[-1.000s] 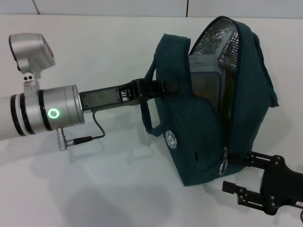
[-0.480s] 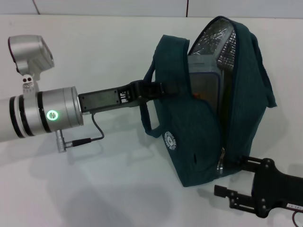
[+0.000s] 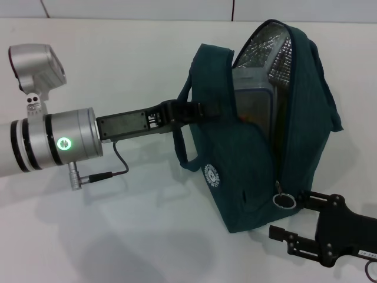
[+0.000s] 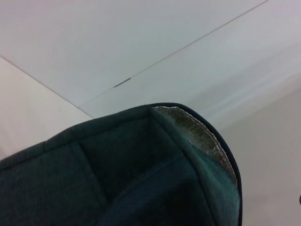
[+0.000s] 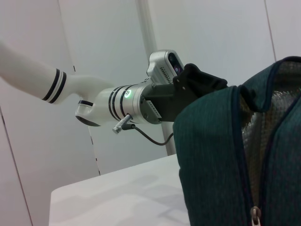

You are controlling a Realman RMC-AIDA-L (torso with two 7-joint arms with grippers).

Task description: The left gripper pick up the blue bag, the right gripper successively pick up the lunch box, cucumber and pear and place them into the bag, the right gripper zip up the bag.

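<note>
The blue bag (image 3: 247,171) stands on the white table (image 3: 118,236) with its top open and silver lining showing. My left gripper (image 3: 194,111) is shut on the bag's rim by a loop handle and holds it up. The lunch box (image 3: 253,94) sits inside the bag, and an orange patch, the pear (image 3: 257,110), shows at it. The cucumber is hidden. My right gripper (image 3: 293,215) is open at the bag's near lower corner, its upper finger beside the zipper's ring pull (image 3: 284,200). The bag fills the lower left of the left wrist view (image 4: 141,179). The right wrist view shows the bag (image 5: 211,155) and the left gripper (image 5: 197,84).
The left arm's silver wrist (image 3: 65,141) with its thin cable (image 3: 118,165) reaches in from the left. A white wall runs behind the table's far edge (image 3: 147,19).
The bag's opening has narrowed a little. My right gripper dipped down and came back up by the zipper end. The ring pull has swung out from the bag and now faces the camera.
</note>
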